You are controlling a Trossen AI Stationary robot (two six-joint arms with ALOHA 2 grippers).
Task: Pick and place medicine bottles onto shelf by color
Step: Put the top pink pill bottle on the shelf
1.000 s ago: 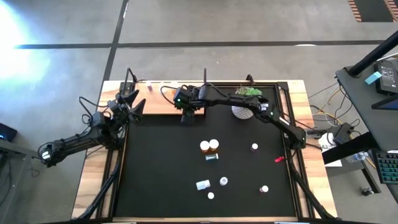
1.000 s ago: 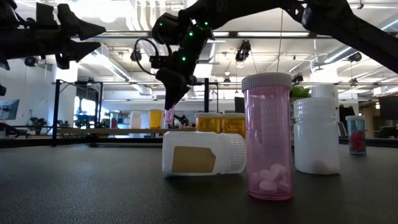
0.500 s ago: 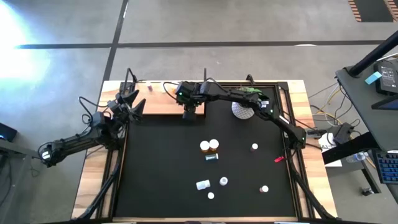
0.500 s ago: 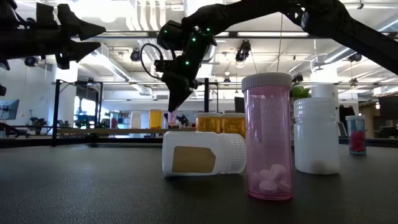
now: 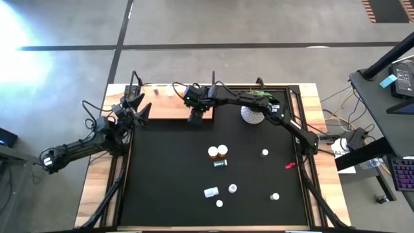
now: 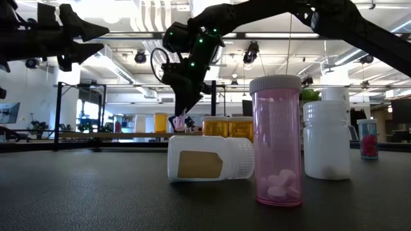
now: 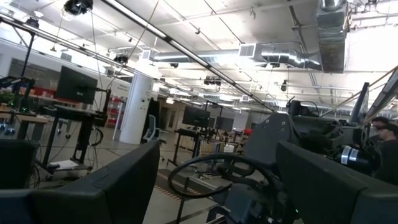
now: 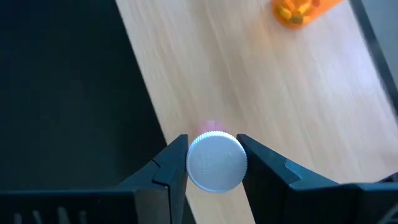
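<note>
The right tool [image 8: 212, 163] is clenching a white-capped pinkish bottle [image 8: 216, 161] over the shelf [image 8: 261, 87], at about twelve o'clock on the desk. To do this well, it should be lowering straight until the base is sitting flat, well apart from the orange bottle [image 8: 298, 10], then letting go. The left tool [image 5: 132, 107] is waiting released at ten o'clock. More bottles are standing on the black mat [image 5: 168, 168]. Behind is a bright open workshop.
</note>
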